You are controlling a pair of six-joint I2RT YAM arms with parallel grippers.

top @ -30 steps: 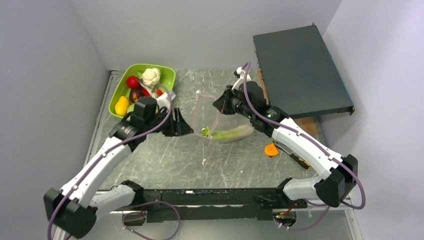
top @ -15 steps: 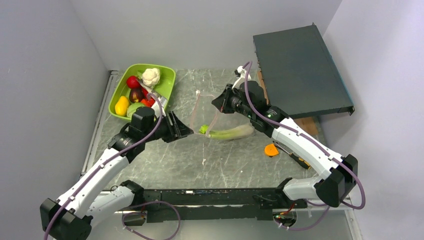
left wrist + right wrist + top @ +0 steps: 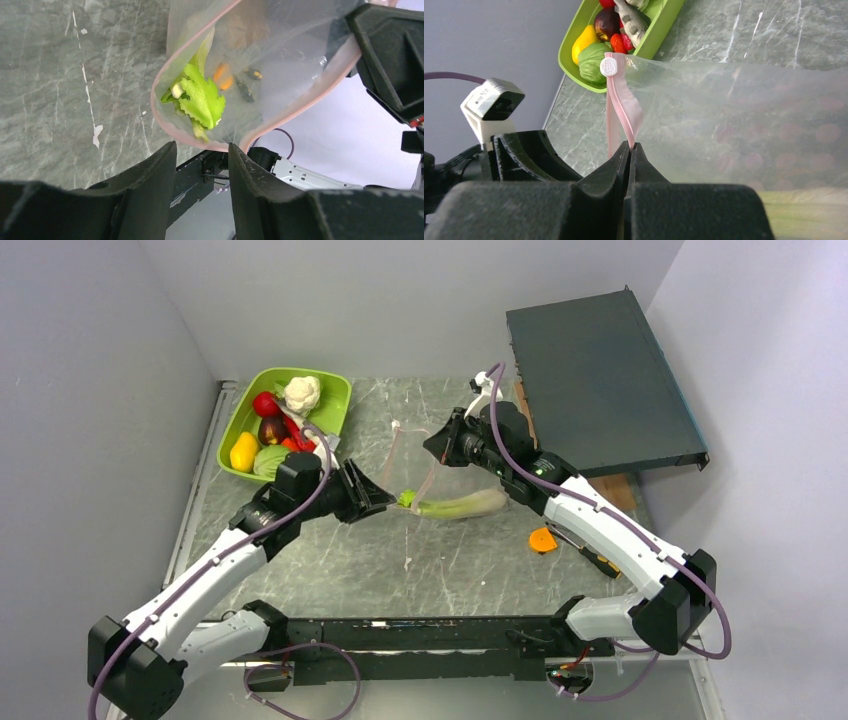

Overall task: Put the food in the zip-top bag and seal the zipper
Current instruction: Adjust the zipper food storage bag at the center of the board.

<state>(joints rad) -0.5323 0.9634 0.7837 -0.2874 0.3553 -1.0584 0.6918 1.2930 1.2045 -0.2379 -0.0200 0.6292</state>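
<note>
The clear zip-top bag [image 3: 440, 478] stands in the middle of the table with its mouth facing left. My right gripper [image 3: 630, 146] is shut on the pink zipper [image 3: 624, 107] at the top of the mouth and holds it up. A pale green stalk [image 3: 458, 507] lies inside the bag, its leafy end [image 3: 200, 97] at the mouth. My left gripper [image 3: 200, 150] is open, and its tips are just at the lower pink rim [image 3: 165, 122]; nothing is clamped. More food [image 3: 268, 427] sits in the lime-green tray [image 3: 340, 390] at the back left.
A dark flat box [image 3: 600, 380] fills the back right corner. An orange disc [image 3: 543, 539] and a small tool [image 3: 597, 558] lie right of the bag. A white cauliflower [image 3: 302, 393] tops the tray. Grey walls close in at the left and the back.
My left gripper has moved right, up to the bag's mouth, and its jaws have narrowed a little. The right gripper and the bag have stayed put.
</note>
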